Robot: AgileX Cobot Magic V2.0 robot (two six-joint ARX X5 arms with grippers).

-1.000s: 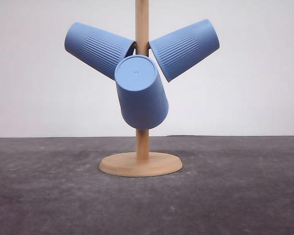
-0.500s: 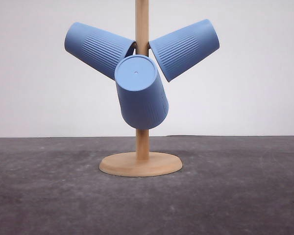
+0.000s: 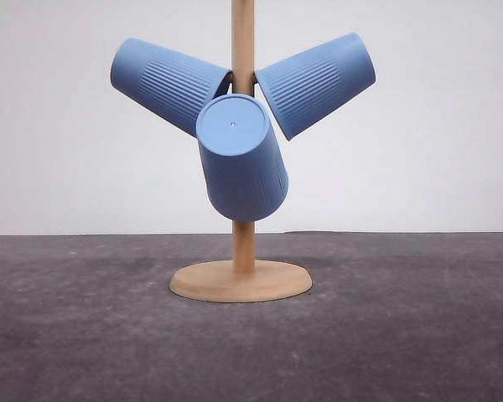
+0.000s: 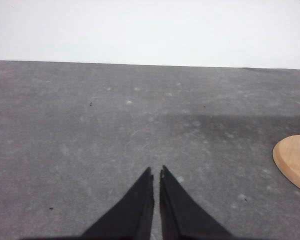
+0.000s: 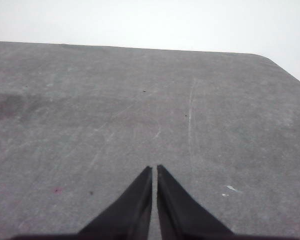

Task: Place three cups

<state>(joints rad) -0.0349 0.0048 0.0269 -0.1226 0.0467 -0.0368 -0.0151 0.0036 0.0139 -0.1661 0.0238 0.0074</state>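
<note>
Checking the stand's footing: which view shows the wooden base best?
The front view: the whole round wooden base sits on the table under the cups. The left wrist view catches an edge of it.

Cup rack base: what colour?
Light natural wood, same as its pole; the rack base shows best in the front view.

The wooden stand's pole (image 3: pixel 243 38) runs off the front view's top edge, and the front cup (image 3: pixel 241 159) hides its middle. In the left wrist view, the round base (image 4: pixel 295 160) is cut by the frame edge.
</note>
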